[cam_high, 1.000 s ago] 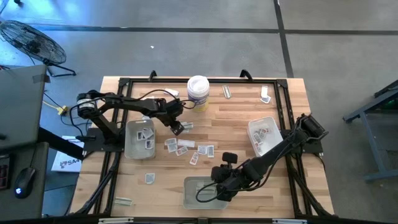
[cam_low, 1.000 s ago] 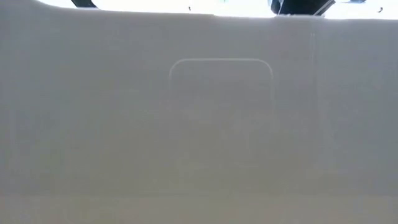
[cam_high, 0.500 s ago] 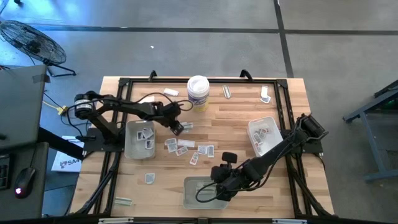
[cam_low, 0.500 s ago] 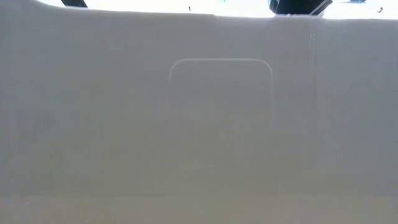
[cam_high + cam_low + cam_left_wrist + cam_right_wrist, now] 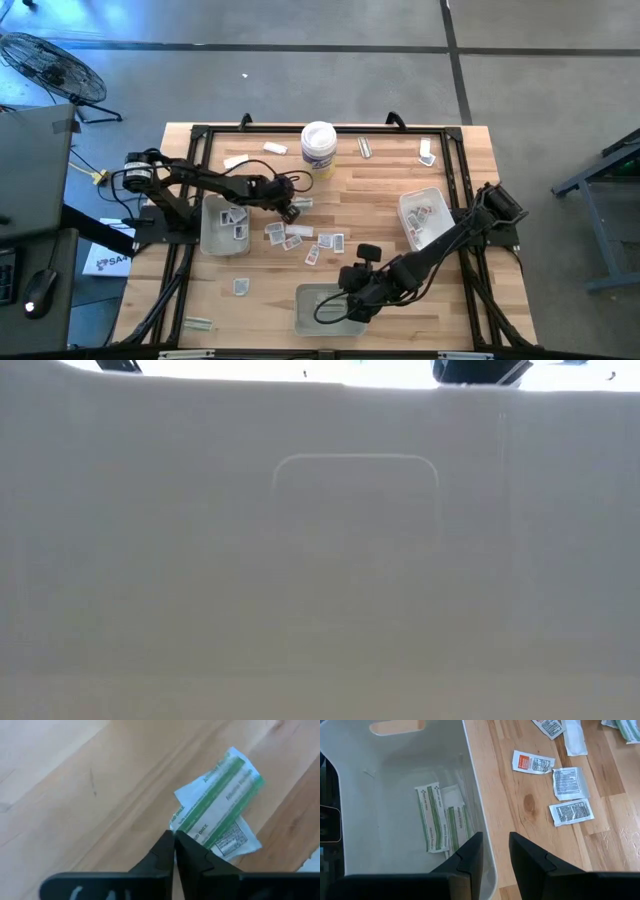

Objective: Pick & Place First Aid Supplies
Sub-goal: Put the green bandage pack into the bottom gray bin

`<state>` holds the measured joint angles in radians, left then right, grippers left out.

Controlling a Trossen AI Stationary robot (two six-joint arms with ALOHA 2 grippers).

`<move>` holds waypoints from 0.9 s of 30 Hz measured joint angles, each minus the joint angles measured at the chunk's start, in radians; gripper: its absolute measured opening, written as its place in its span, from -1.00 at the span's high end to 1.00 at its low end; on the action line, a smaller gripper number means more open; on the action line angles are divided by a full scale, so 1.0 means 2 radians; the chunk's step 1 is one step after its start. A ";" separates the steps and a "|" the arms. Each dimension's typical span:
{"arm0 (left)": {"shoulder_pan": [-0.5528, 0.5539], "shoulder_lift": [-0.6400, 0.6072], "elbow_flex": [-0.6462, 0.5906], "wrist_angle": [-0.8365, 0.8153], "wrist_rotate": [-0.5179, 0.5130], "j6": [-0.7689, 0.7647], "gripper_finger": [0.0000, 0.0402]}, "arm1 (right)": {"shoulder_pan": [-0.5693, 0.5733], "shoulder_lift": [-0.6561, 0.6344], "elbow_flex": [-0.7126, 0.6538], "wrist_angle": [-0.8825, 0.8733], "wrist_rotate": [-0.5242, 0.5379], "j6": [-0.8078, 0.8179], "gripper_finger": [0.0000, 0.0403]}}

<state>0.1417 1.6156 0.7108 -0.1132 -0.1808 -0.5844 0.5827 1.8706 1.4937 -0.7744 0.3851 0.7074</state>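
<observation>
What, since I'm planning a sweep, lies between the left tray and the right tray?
High view: loose packets lie between left tray and right tray, the left end effector beside them.

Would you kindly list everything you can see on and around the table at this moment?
Table: one, pale wood with a black frame.
Trays: three, translucent grey, at the table's left, right and front.
Tub: one, white, back centre.
Square packets: several, white with print, loose mid-table, with more in the left and right trays.
Strip wrappers: at least three, green-striped, in the front tray; others scattered near the table's edges.
Green-striped wrapper: one, on the wood at the left fingertips.
Fan: one, dark, on the floor beyond the table.
Left hand: shut, mid-table.
Right hand: open, straddling the front tray's wall.
</observation>
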 joint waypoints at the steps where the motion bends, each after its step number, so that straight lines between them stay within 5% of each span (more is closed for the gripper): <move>1: 0.000 -0.002 0.001 -0.001 0.003 0.001 0.98 | 0.000 0.000 0.000 0.001 -0.002 0.000 0.57; 12: -0.056 -0.094 0.020 -0.009 -0.002 0.019 1.00 | 0.000 0.000 0.000 -0.009 -0.010 0.017 0.57; 21: -0.196 -0.136 0.022 0.026 -0.025 -0.013 1.00 | 0.004 -0.040 0.002 -0.100 0.001 0.043 0.61; 27: -0.286 -0.108 0.040 0.096 -0.057 -0.037 1.00 | 0.008 -0.075 0.002 -0.118 0.074 0.007 0.69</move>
<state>-0.4302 1.3989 0.7911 0.0784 -0.2940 -0.6591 0.5995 1.7199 1.4971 -1.0107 0.5338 0.7215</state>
